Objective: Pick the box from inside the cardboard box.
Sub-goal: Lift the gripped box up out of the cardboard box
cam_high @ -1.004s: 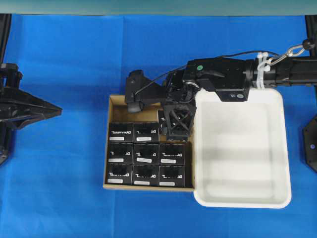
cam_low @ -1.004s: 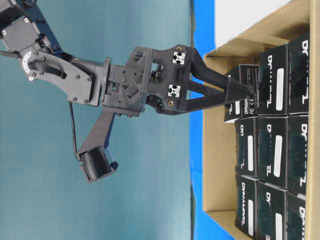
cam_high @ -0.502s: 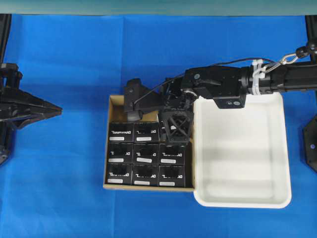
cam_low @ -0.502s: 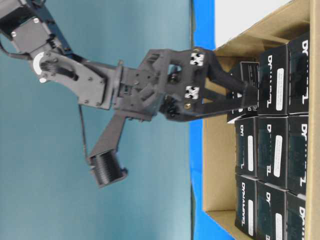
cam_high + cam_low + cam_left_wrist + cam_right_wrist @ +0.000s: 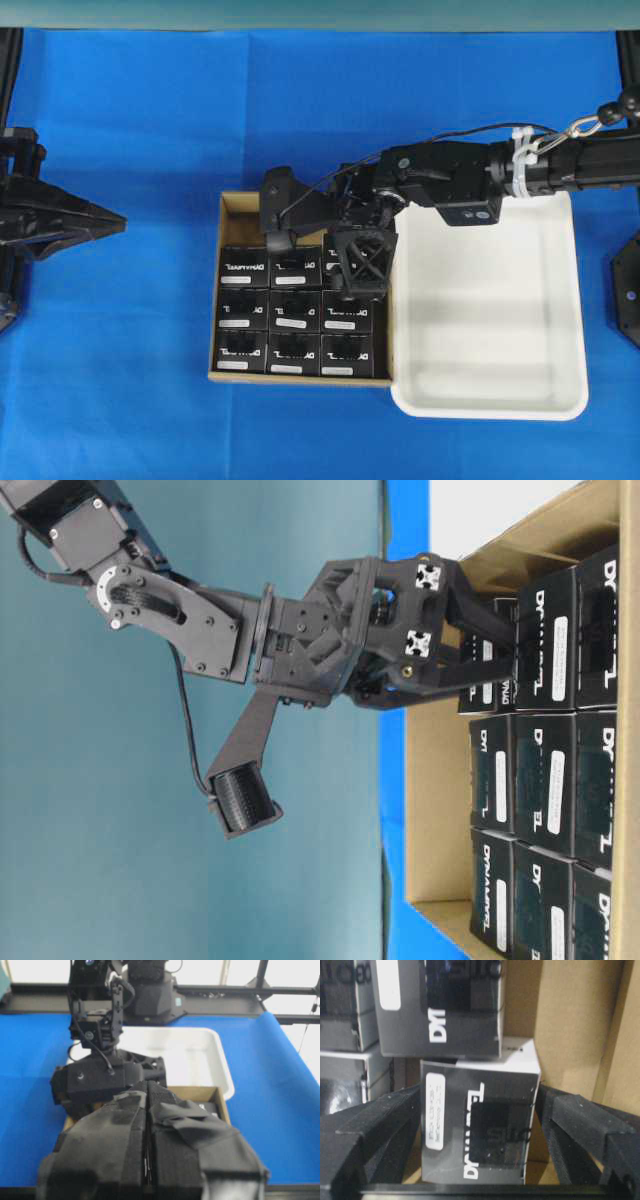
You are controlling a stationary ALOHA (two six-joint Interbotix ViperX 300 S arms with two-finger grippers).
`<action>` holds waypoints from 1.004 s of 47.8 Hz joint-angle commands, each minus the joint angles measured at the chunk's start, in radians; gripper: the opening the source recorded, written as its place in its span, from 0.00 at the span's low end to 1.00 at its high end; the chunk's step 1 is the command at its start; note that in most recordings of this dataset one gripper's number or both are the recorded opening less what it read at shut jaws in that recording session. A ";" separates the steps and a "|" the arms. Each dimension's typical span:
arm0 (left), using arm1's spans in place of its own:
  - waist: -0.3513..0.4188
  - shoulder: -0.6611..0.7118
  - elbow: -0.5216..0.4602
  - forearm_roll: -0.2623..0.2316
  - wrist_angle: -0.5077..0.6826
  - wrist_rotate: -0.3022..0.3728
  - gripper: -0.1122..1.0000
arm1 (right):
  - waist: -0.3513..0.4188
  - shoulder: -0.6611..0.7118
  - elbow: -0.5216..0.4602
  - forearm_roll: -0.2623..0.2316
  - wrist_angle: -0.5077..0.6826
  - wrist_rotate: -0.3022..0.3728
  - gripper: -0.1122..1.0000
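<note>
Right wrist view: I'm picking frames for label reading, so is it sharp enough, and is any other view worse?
Right wrist view: dim and soft, though the small black box shows large white lettering between the open right fingers. Left wrist view: taped left fingers fill the blurred foreground, with bright glare behind.

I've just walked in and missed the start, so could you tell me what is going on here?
The right gripper is reaching into the cardboard box, its open jaws on either side of one small black box in the back row beside the white tray. The jaws have not closed, so the box is not gripped. The other black boxes sit in rows in the carton. The left gripper is shut and parked off to the side.
</note>
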 commanded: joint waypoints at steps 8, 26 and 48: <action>0.002 0.006 -0.029 0.002 -0.005 -0.002 0.06 | 0.002 -0.003 -0.034 -0.005 0.041 0.003 0.79; 0.002 0.006 -0.029 0.002 -0.005 0.000 0.06 | -0.031 -0.087 -0.195 -0.005 0.250 0.012 0.65; 0.002 0.002 -0.031 0.002 -0.005 -0.002 0.06 | -0.135 -0.275 -0.267 -0.003 0.529 0.000 0.65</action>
